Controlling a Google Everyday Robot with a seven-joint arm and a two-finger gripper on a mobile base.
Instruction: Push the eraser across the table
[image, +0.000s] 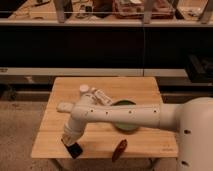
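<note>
The eraser (74, 149), a flat black block, lies near the front left edge of the light wooden table (140, 87). My white arm reaches from the right across the table top and down toward it. My gripper (68, 138) hangs at the eraser's upper left end, with its fingers shut together. Whether it touches the block I cannot tell. Part of the eraser is hidden under the gripper.
A green bowl (126, 125) sits mid-table, mostly covered by my arm. A slim red-brown object (120, 148) lies at the front edge right of the eraser. A small pale pad (64, 107) rests left of the arm. Dark shelving stands behind the table.
</note>
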